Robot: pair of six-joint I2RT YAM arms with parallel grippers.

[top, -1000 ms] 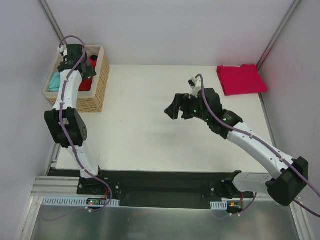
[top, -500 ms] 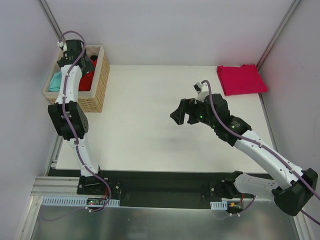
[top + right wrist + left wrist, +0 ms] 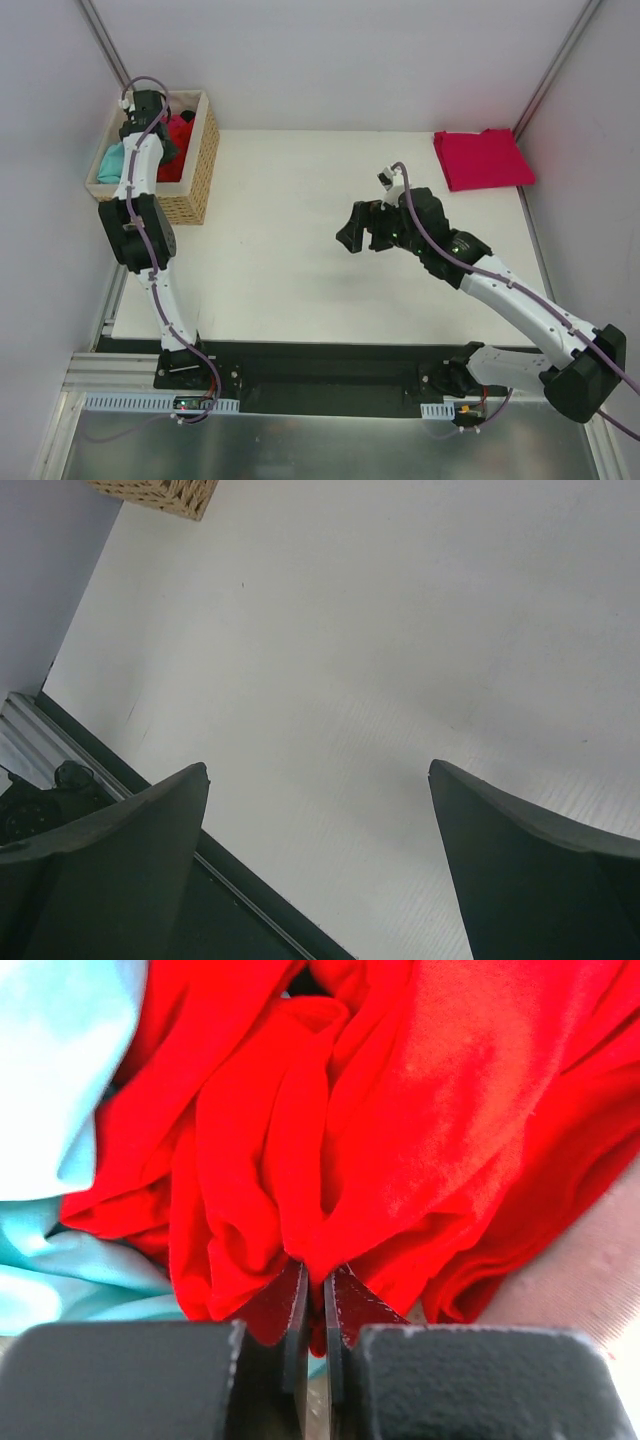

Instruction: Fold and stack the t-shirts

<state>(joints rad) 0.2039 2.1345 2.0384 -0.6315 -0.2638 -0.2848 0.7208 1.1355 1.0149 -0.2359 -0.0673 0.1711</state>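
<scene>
My left gripper (image 3: 316, 1272) is down in the wicker basket (image 3: 200, 170), shut on a fold of the bright red t-shirt (image 3: 400, 1130). A teal t-shirt (image 3: 60, 1090) lies crumpled beside the red one; from above the teal t-shirt (image 3: 113, 160) and red t-shirt (image 3: 178, 130) show past my left arm. A pinkish crimson t-shirt (image 3: 483, 158) lies folded at the table's far right corner. My right gripper (image 3: 352, 232) hovers open over the bare middle of the table (image 3: 400, 630), nothing between its fingers (image 3: 150, 820).
The basket stands on the table's far left corner, against the left wall. Grey walls close in the left, back and right sides. A black rail (image 3: 330, 370) with the arm bases runs along the near edge.
My left gripper has closed on the red t-shirt in the basket. My right arm has shifted slightly over the table's middle, its gripper still open.
</scene>
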